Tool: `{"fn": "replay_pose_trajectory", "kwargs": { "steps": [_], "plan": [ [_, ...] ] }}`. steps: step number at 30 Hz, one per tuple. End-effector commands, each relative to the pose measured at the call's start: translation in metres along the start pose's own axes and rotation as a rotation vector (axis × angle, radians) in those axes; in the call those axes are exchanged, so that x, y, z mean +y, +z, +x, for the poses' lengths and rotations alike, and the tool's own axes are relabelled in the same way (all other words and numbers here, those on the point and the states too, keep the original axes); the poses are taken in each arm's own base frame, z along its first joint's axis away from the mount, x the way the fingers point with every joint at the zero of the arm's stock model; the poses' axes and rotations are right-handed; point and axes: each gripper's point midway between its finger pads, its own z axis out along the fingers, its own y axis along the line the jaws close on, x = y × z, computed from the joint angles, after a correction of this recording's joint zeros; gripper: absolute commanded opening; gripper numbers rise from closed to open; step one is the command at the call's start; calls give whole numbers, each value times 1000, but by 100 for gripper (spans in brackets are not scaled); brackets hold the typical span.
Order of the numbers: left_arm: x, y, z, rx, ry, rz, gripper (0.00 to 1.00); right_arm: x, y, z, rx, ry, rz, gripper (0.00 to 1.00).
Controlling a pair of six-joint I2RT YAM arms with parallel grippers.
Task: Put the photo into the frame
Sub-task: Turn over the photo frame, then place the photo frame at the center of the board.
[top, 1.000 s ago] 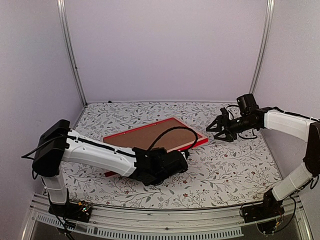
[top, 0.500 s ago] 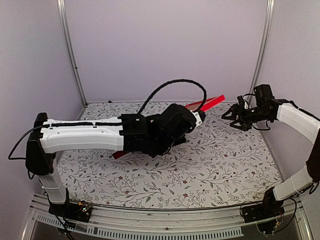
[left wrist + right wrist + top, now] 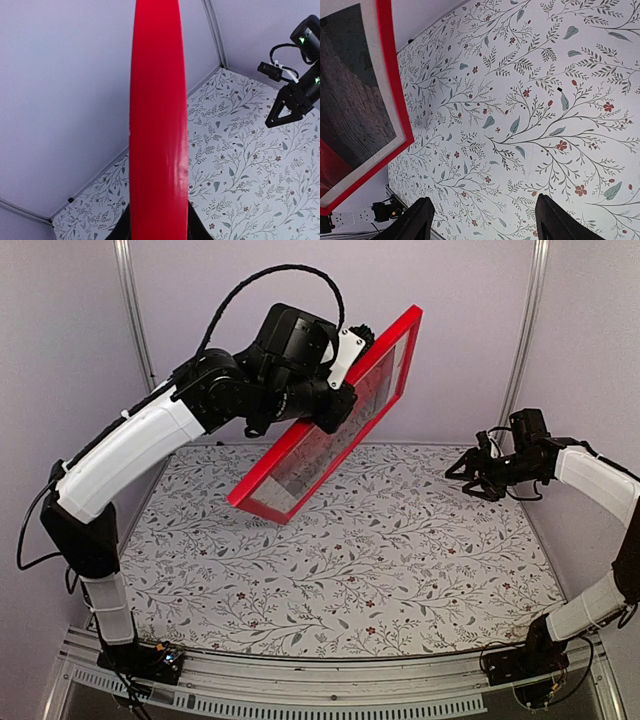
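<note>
The frame [image 3: 413,345] is clamped by one rail in the left claw [image 3: 338,402] and held tilted, probably for turning over, well apart from the spread, empty right claw [image 3: 462,478]

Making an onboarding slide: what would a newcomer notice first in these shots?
The big red frame catches the eye first. It is held high and tilted over the back left of the floral table, with the left gripper clamped on its edge. Next comes the right gripper, open and empty, hovering over the table's right side.
</note>
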Motion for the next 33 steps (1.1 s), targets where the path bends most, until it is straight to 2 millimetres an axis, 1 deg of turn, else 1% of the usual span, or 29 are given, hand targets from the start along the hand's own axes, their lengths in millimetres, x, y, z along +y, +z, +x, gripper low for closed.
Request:
{"fn": "replay_pose_trajectory", "kwargs": {
  "steps": [1,4,6,9,14,19,20,21,24,28,33],
  "plan": [
    [31,-14,-24,-82,-331,225,0,1,-5,0,-17,-24,1,73],
    [55,-14,-24,-118,-518,359,0,-2,-2,2,-13,-19,-6,73],
    [67,-9,-13,-111,-627,420,0,-5,1,6,-7,-11,-8,73],
    [84,-1,0,-106,-741,485,0,-7,2,10,-2,-5,-10,73],
    [99,12,28,-101,-942,619,0,-8,3,14,0,3,-19,73],
    [108,28,62,-86,-1083,657,0,-11,6,19,8,16,-27,73],
    [108,32,69,-80,-1109,661,0,-11,7,20,10,17,-30,73],
    [105,36,82,-61,-1141,662,0,-11,8,21,13,18,-34,73],
    [101,46,103,-48,-1219,670,0,-12,11,23,19,24,-46,73],
    [89,61,137,-1,-1313,664,0,-14,15,26,28,29,-58,73],
    [79,72,177,29,-1402,615,0,-18,20,29,37,32,-59,74]
  ]
}}
